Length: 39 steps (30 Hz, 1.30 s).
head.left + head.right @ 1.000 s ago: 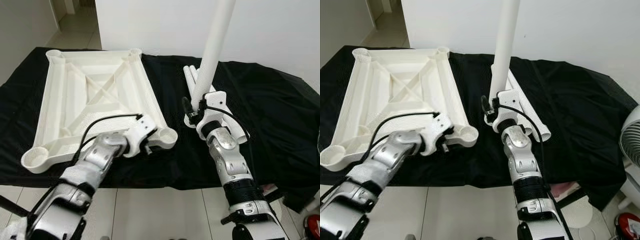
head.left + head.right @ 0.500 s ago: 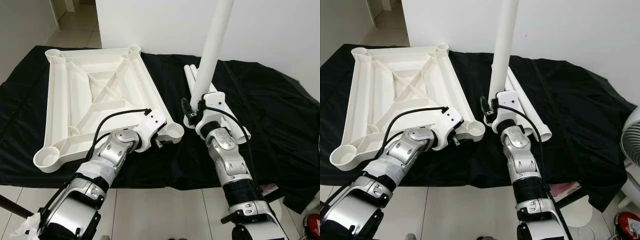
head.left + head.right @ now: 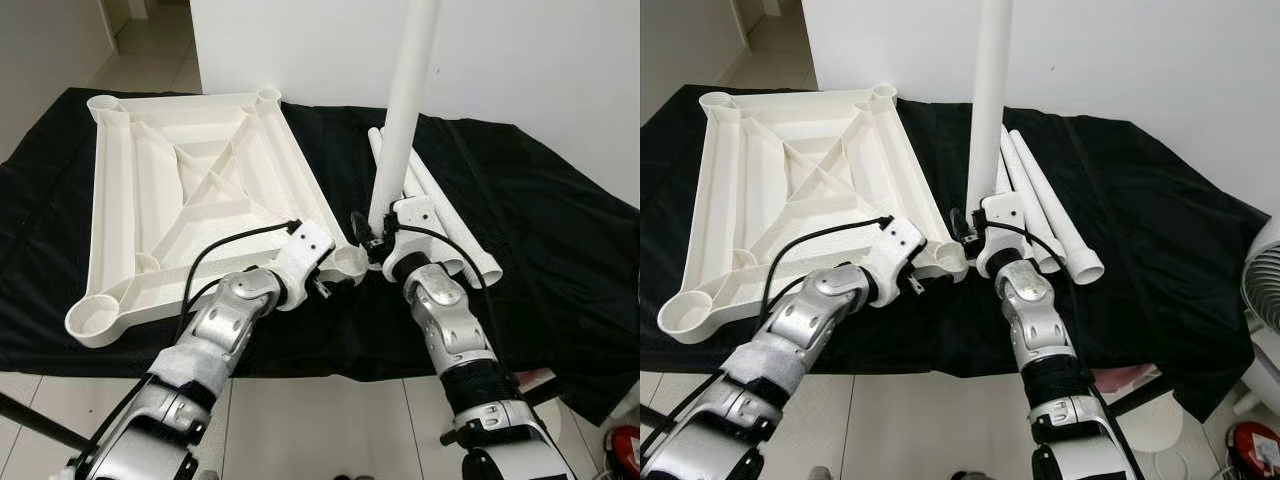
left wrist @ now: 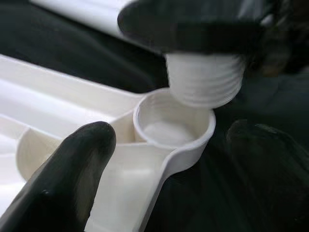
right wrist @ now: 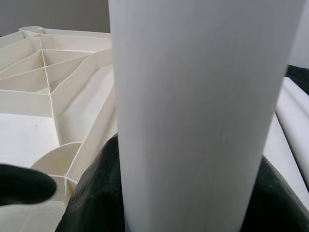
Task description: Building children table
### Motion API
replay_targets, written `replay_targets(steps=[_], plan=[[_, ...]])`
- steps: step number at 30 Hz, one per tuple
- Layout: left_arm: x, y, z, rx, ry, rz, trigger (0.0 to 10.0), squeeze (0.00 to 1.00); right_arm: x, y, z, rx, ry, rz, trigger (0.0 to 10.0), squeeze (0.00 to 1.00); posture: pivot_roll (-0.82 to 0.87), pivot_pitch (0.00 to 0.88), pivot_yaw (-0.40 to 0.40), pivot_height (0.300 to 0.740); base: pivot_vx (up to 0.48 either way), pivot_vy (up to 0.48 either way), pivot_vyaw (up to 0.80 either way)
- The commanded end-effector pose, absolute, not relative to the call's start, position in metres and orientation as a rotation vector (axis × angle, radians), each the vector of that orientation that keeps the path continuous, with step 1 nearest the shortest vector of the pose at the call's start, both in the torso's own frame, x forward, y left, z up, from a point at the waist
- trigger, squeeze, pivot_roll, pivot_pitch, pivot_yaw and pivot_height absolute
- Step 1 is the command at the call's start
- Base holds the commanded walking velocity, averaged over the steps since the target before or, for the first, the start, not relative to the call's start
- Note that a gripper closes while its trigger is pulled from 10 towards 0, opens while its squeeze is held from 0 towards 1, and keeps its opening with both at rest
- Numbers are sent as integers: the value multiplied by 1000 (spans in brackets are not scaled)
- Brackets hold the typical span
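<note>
The white plastic tabletop [image 3: 200,195] lies upside down on the black cloth, ribs up. My left gripper [image 3: 328,275] is open around its near right corner, fingers [image 4: 72,179] astride the round socket [image 4: 174,125]. My right gripper [image 3: 378,240] is shut on a long white table leg [image 3: 405,110] and holds it upright. The leg's threaded end [image 4: 205,84] hangs just above the socket, a little off its centre and apart from it. In the right wrist view the leg [image 5: 193,116] stands close between the black fingers [image 5: 91,193].
Spare white legs [image 3: 440,215] lie side by side on the cloth [image 3: 560,230] just right of the upright leg. A white wall stands behind the table. A fan [image 3: 1265,280] and a red object [image 3: 1255,445] are on the floor at the right.
My right gripper has carried the leg leftward and more upright, bringing its threaded end over the corner socket. Earlier, the left gripper drew the tabletop corner toward the right.
</note>
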State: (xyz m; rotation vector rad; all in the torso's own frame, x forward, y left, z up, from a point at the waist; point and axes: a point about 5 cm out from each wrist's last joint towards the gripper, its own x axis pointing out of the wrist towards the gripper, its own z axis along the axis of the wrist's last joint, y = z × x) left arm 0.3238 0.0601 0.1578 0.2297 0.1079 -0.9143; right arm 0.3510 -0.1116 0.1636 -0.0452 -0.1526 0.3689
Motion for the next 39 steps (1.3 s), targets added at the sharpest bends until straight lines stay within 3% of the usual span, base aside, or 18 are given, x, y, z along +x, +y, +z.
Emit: replay_targets(steps=[1, 19, 39], plan=[[316, 62, 164, 183, 91, -1009, 10000, 0, 353, -108, 170, -55, -191, 394, 10000, 0, 89, 63, -81, 740, 0, 0, 0], [302, 97, 186, 4, 16, -829, 10000, 0, 356, -88, 164, 34, -219, 498, 10000, 0, 149, 36, -121, 740, 0, 0, 0], [294, 109, 194, -67, 0, -748, 10000, 0, 339, -111, 108, 115, -102, 454, 10000, 0, 136, 57, -109, 740, 0, 0, 0]])
